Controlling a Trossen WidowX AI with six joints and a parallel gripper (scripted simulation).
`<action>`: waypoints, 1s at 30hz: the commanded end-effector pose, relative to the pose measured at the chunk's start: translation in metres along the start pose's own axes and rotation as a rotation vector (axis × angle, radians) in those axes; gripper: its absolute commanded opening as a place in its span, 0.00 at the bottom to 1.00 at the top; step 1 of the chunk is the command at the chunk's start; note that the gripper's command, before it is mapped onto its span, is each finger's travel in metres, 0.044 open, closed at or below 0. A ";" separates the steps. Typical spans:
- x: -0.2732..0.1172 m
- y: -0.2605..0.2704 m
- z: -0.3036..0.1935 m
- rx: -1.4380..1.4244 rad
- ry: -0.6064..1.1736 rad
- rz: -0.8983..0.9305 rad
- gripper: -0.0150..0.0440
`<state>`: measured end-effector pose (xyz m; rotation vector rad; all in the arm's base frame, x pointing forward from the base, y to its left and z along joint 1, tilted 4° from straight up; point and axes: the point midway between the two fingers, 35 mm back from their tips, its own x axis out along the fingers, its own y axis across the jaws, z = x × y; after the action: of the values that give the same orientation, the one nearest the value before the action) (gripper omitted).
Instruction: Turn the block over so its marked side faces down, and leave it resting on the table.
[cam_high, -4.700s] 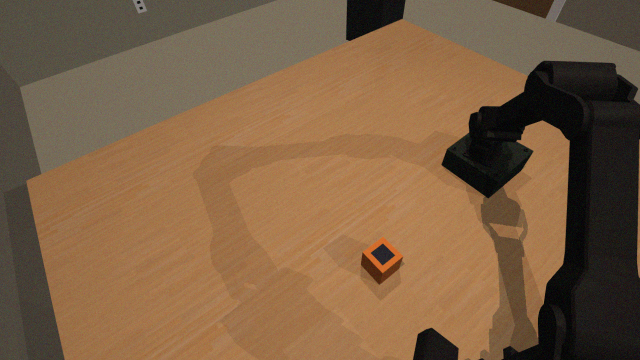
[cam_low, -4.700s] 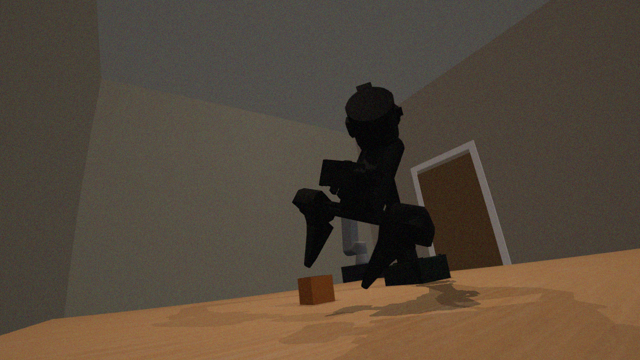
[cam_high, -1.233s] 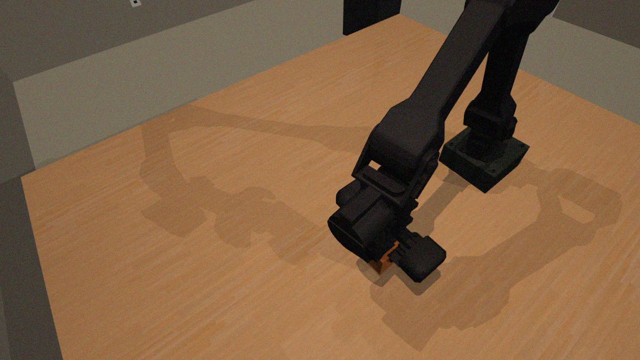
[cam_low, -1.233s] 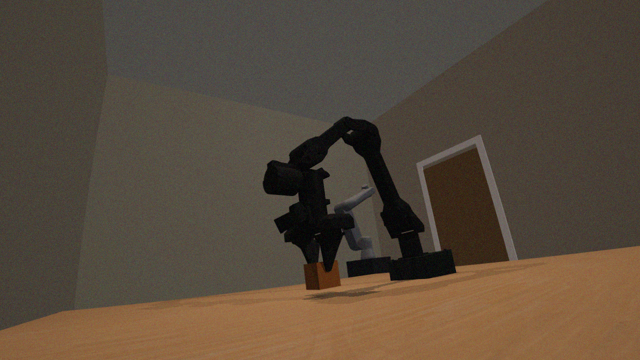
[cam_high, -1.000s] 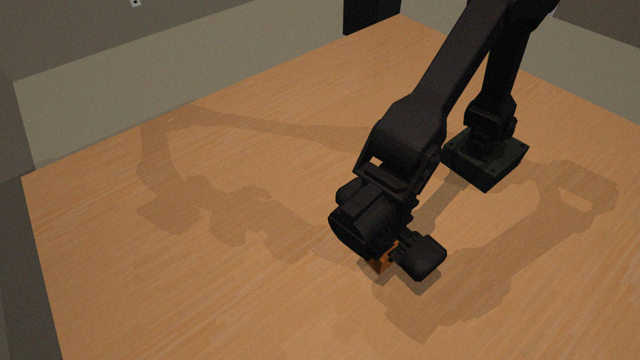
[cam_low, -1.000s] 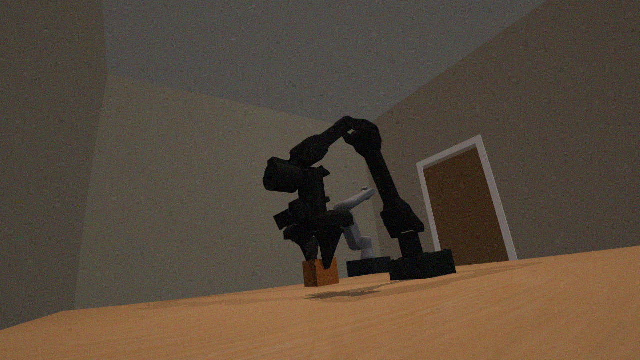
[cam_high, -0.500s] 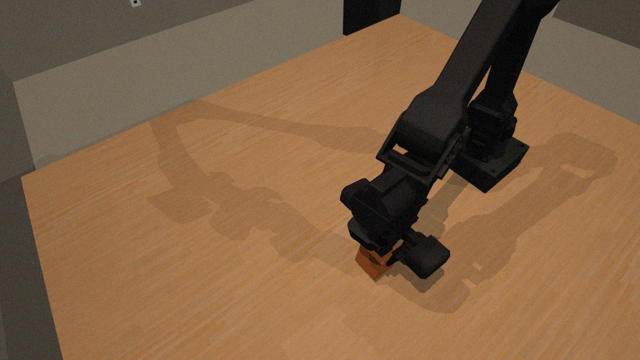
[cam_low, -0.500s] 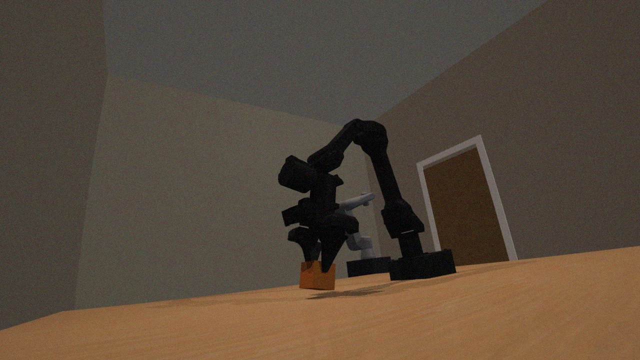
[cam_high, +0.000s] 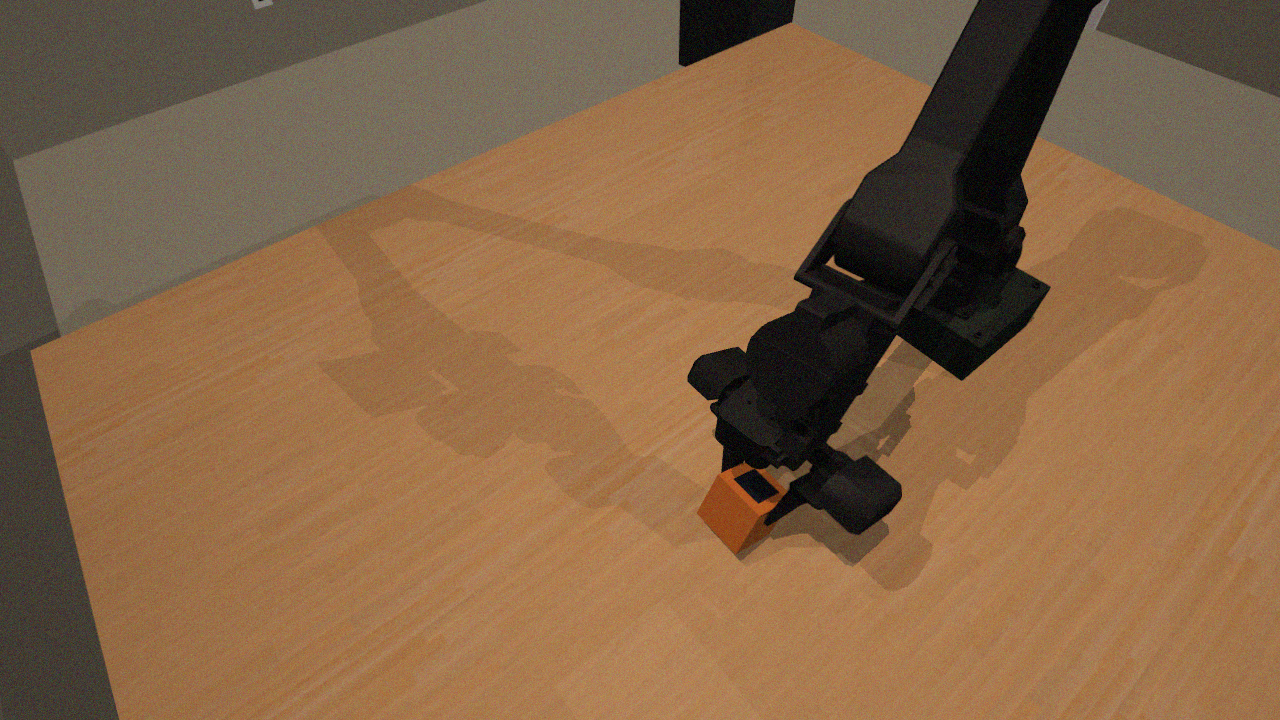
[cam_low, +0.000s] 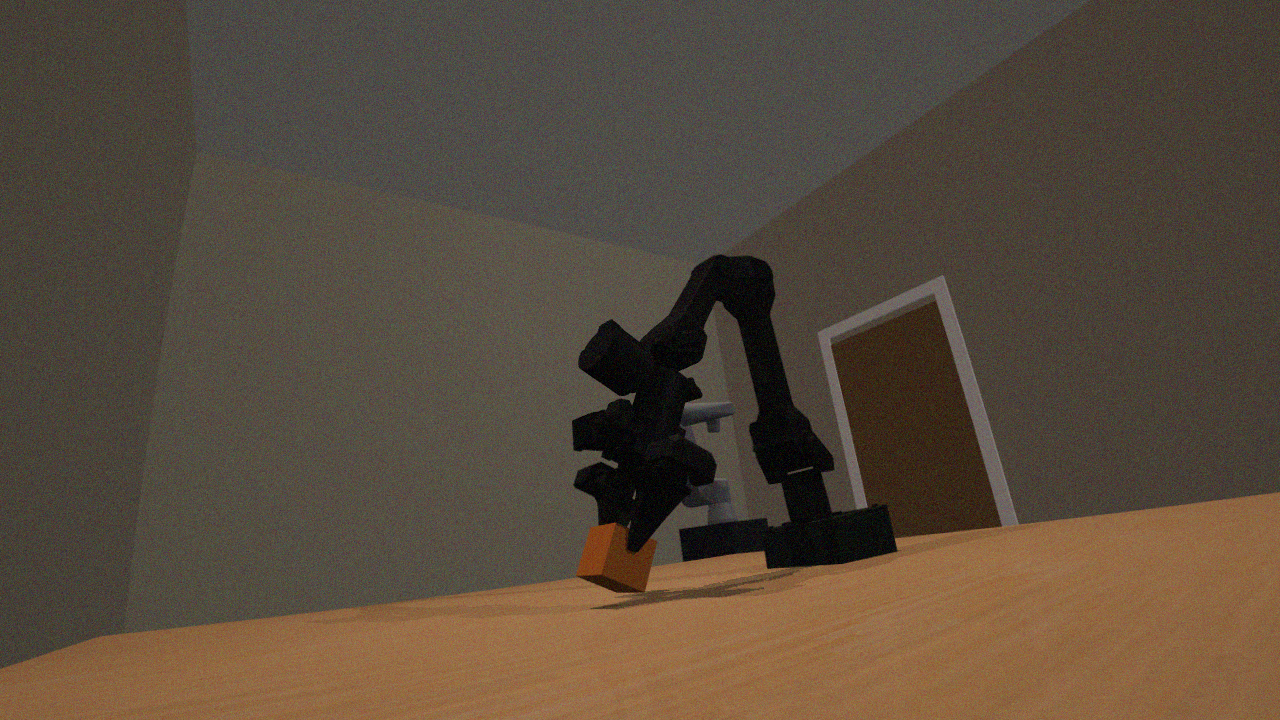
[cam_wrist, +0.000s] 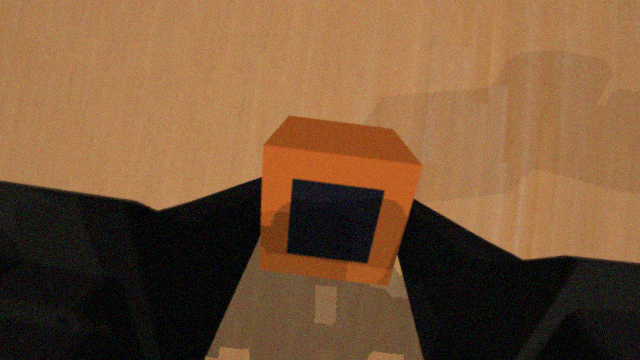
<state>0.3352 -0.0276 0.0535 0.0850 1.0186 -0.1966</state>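
Observation:
An orange block is held tilted, its low edge close to the table. The block's marked side, a dark square, faces up toward the wrist and is tipped over with the block. It is hidden in the exterior view. My gripper is shut on the block, with one black finger on each side. Whether the low edge touches the table is hard to tell.
The arm's dark base stands on the table behind the gripper. A second, grey arm on a dark base shows farther back. The table's left edge shows in the top view. Shadows of the arm lie over the wood.

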 end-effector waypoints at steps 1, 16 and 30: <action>-0.006 -0.001 0.003 0.000 -0.067 -0.002 0.25; 0.012 0.001 0.004 -0.004 -0.159 -0.001 0.25; 0.031 0.003 0.000 -0.008 -0.356 0.000 0.25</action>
<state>0.3551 -0.0287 0.0373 0.0526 0.6856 -0.1977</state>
